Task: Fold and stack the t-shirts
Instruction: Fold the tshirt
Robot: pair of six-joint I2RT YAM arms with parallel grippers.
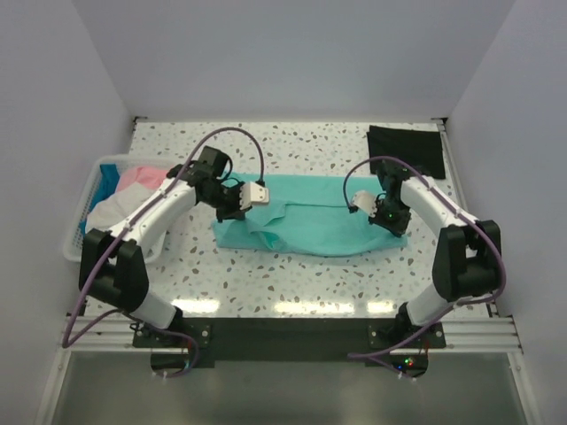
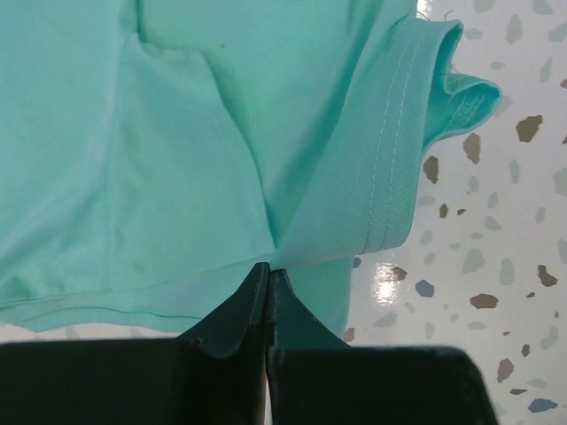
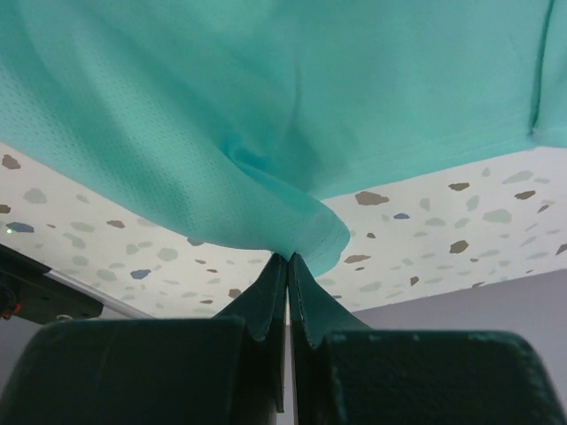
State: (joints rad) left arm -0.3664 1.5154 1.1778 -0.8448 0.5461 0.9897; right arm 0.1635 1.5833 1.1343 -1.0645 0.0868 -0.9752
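Teal-green t-shirt, left hand pinching sleeve, right hand pinching probable hem

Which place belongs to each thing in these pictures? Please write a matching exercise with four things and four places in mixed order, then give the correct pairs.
Things:
1. teal t-shirt
2. black t-shirt
3. pink t-shirt
4. white basket

Places:
A. at the left edge of the table
B. in the far right corner of the table
C. inside the basket
D. in the middle of the table, pinched by the left gripper and the right gripper

Pairs: 1-D, 2-B, 3-C, 4-A
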